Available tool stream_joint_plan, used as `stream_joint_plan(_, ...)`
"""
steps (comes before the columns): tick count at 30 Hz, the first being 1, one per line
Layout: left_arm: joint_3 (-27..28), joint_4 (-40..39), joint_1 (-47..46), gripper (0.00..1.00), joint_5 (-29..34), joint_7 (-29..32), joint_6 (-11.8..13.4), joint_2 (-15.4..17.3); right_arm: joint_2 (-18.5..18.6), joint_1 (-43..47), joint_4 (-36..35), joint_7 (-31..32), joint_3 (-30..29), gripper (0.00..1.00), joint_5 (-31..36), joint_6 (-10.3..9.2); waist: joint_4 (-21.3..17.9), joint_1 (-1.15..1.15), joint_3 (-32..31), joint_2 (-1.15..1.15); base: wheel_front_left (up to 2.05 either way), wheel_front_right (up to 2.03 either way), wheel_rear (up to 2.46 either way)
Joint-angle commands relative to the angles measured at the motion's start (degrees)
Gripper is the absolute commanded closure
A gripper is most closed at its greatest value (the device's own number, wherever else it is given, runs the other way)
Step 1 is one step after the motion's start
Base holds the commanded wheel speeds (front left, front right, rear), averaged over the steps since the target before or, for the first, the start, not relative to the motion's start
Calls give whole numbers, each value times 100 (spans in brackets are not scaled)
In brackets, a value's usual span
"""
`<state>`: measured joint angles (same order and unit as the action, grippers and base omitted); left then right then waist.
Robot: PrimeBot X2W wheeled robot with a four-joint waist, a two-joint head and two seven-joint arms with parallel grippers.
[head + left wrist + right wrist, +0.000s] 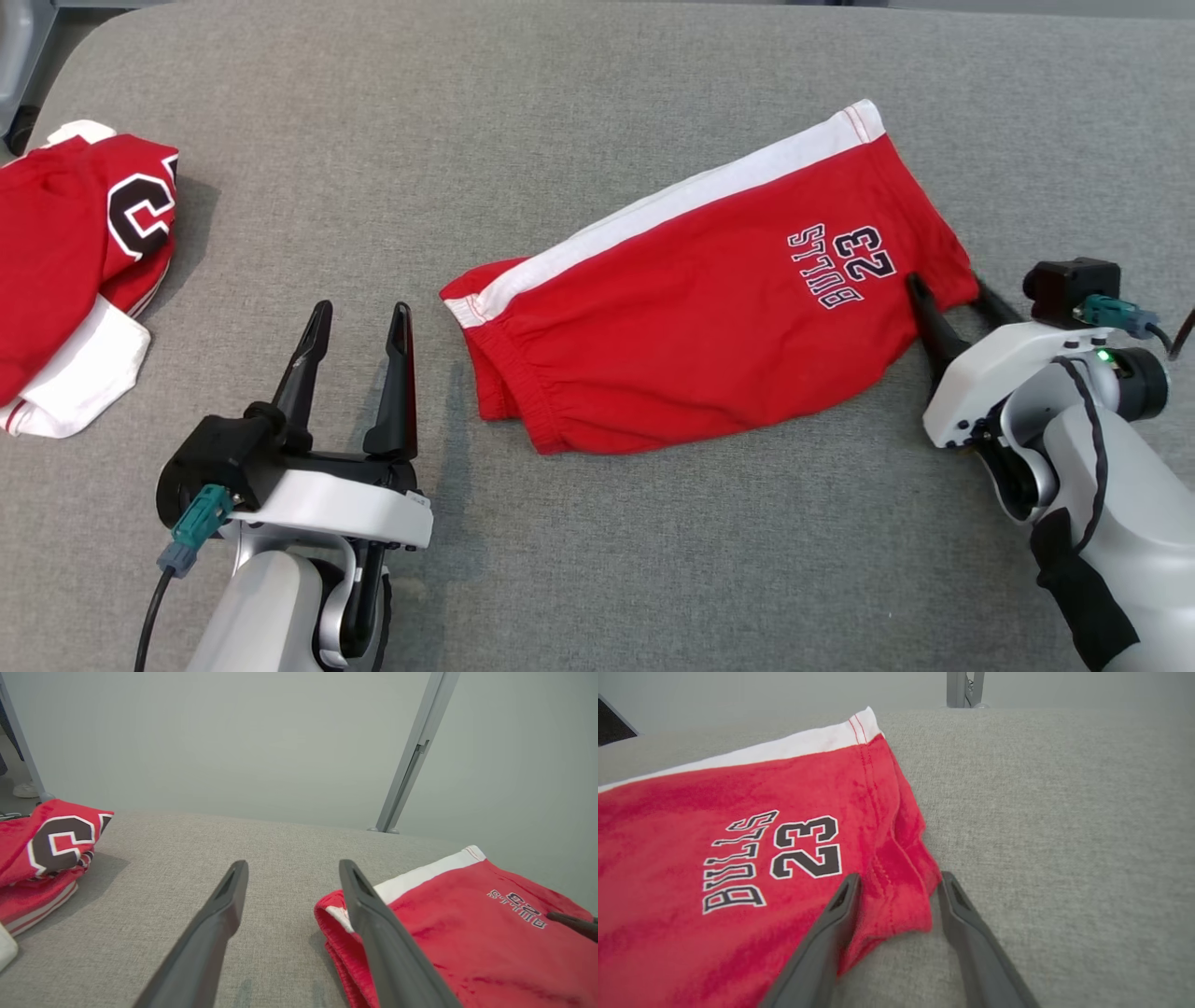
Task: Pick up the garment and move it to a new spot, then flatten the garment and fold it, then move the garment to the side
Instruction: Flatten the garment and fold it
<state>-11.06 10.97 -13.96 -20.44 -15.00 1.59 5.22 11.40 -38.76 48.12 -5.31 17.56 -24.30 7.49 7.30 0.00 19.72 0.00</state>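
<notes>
You've got the red cloth shorts w/ white side stripe (pixel 709 317) lying flat, right of centre on the grey fabric counter (pixel 560 112). R gripper (pixel 948 285) jaws are spread, straddling the hem corner nearest the right edge, not pinching yet. L gripper (pixel 362 310) jaws are spread wide and empty, just beside the waistband. A red-white folded garment (pixel 65 271) sits at the left edge.
</notes>
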Motion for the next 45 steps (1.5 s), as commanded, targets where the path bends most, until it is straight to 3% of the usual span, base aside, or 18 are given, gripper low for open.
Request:
stream_joint_plan(1,42,13,-34,0,40,-24,-4,24,-3,46,83,68,89,100,-63,1,-25,0,-11,0,0,0,0)
stream_joint_plan(10,133,39,27,0,120,-25,-56,-15,162,335,-53,-330,470,100,-863,-1,-215,0,-109,0,0,0,0)
stream_joint_plan(24,261,54,458,0,128,-25,0,33,46,2135,-361,-888,286,100,-1561,-17,-634,0,-619,0,0,0,0)
stream_joint_plan(36,187,-45,626,0,99,58,63,79,-56,2516,-531,-966,-496,100,-1364,-27,-786,0,-786,0,0,0,0)
stream_joint_plan(43,146,-61,638,0,73,93,81,86,-52,2184,-998,-835,-394,100,-1135,0,-840,0,-848,0,0,0,0)
stream_joint_plan(45,124,-71,639,0,78,115,88,89,-93,2018,-1421,-664,-242,100,-887,1,-845,0,-874,0,0,0,0)
